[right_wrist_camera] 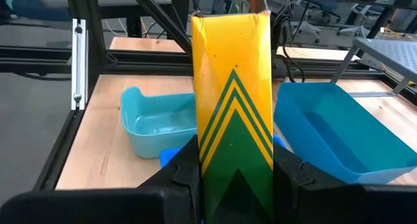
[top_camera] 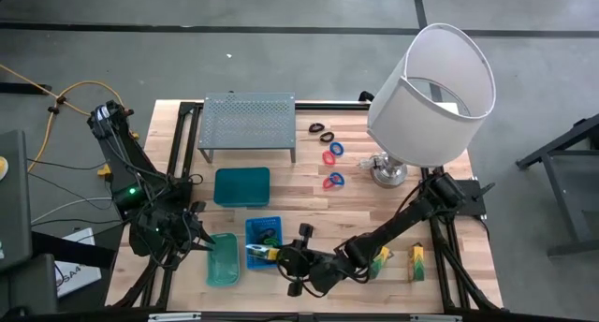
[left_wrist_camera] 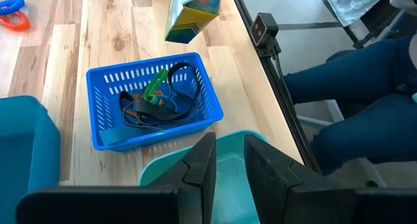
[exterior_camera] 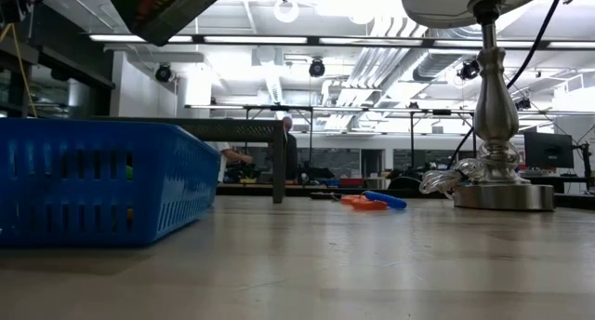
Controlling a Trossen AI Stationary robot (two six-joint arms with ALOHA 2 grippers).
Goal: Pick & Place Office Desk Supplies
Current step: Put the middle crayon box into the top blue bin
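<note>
The flat yellow cardboard packet (right_wrist_camera: 233, 100) with green chevron stripes is held out nearly level, clamped between the fingers of the right gripper (right_wrist_camera: 234, 175), just above the blue perforated plastic basket (top_camera: 263, 242) near the table's front edge. The basket's slotted walls enclose a tangle of black loops and bands (left_wrist_camera: 159, 110) with a green piece among them. Two more yellow-green packets (top_camera: 416, 260) stand on the light wooden plank table (top_camera: 318, 200) in front of the right arm. Red and blue plastic rings (top_camera: 333, 167) and black loops (top_camera: 322, 132) lie loose beside the lamp's metal base (top_camera: 388, 172) under the white fabric lampshade (top_camera: 432, 93). The left gripper (left_wrist_camera: 228, 168) hovers with its fingers narrowly apart, holding nothing, over a small smooth teal plastic tray (top_camera: 223, 260). A larger teal tub (top_camera: 241, 186) sits before the grey perforated metal rack (top_camera: 248, 121).
</note>
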